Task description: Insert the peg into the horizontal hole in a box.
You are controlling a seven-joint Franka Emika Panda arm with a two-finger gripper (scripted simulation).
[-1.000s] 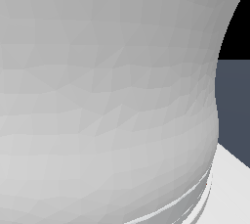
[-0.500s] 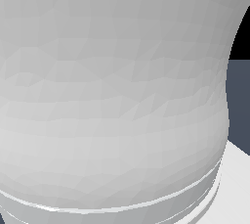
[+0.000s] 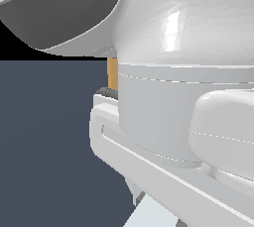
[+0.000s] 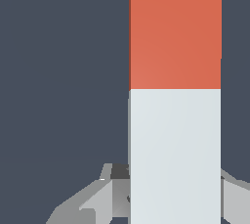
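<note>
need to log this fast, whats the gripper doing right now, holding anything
Gripper: its fingers flank the pale end of the peg, but contact is not visible, so grip cannot be told.

The peg, a square-section bar with one half orange-red and the other pale grey-white, fills the wrist view lengthwise, while only a thin tan sliver of the box shows behind the arm.
</note>
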